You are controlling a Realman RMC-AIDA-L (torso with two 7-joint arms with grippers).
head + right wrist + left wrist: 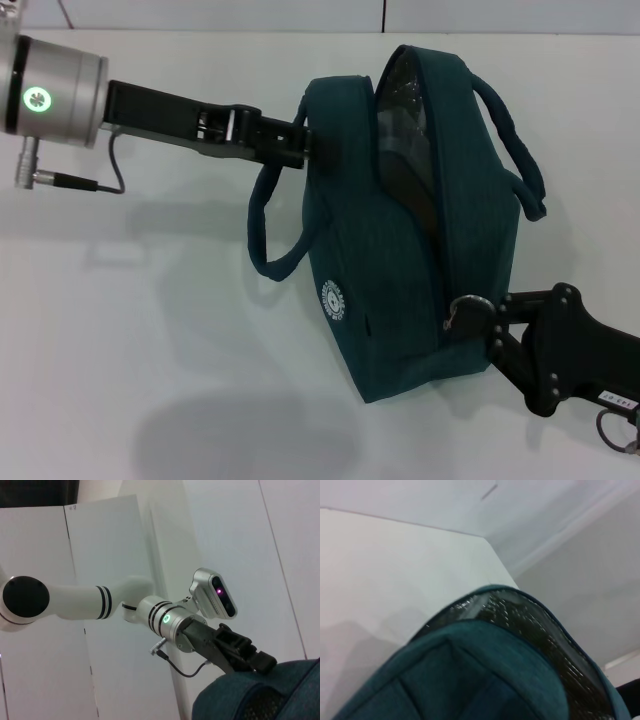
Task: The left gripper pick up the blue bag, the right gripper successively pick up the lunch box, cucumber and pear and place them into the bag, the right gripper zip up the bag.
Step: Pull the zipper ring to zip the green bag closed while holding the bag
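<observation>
The blue bag (400,240) is held over the white table, its zip open along the upper part, where the silver foil lining (400,110) shows. My left gripper (300,140) is opening at the bag's upper left edge, next to a loop handle (270,230). My right gripper (488,322) is at the bag's lower right and is shut on the ring zipper pull (462,312). The left wrist view shows the bag (470,675) and its lining (530,625) close up. The right wrist view shows the left gripper (255,662) on the bag (260,695). The lunch box, cucumber and pear are out of view.
The white table (150,350) spreads under and around the bag. The left arm's silver joint (55,90) with a green light and a cable (110,170) reaches in from the left. A white wall stands behind.
</observation>
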